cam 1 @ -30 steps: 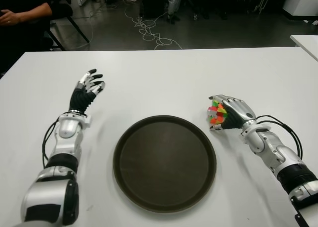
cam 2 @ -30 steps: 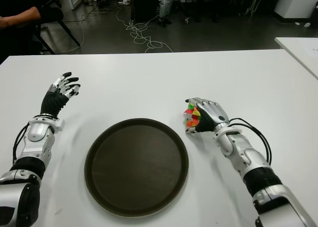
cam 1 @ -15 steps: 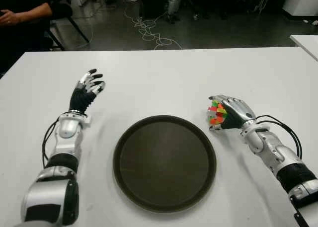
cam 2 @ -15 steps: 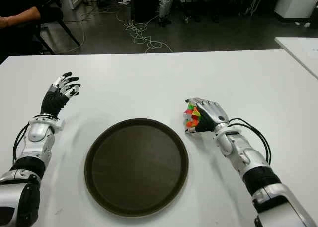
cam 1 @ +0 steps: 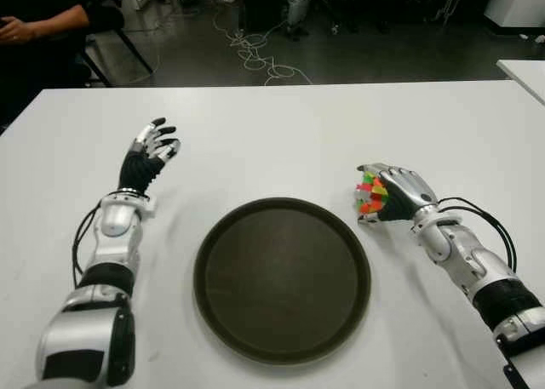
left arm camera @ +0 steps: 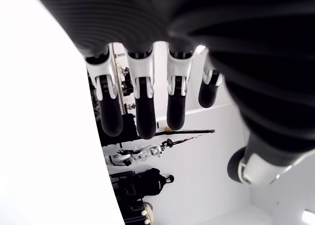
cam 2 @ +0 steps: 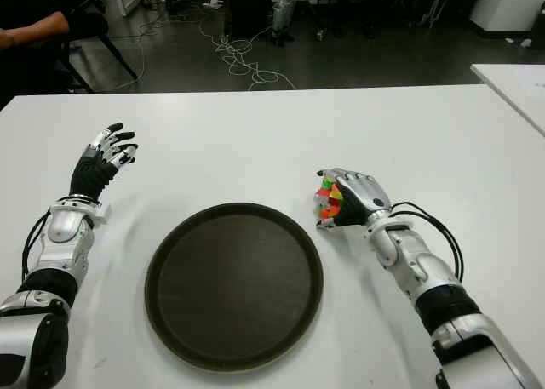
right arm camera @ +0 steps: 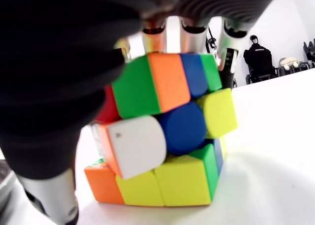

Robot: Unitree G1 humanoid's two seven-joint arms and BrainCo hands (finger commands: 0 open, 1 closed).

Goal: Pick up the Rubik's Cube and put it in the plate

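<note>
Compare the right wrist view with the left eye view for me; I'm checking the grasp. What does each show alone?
Only the wrist view shows the cube's tile colours up close, fingers curled over its top. Only the eye view shows the plate beside it, bare, and the left hand spread on the plate's far side. Both show the right hand shut on the cube, low on the table.

Silver-shelled forearms, black ribbed wrists; each hand, left hand (cam 1: 146, 157) and right hand (cam 1: 390, 193), has black-tipped silver fingers (black cables loop alongside).
</note>
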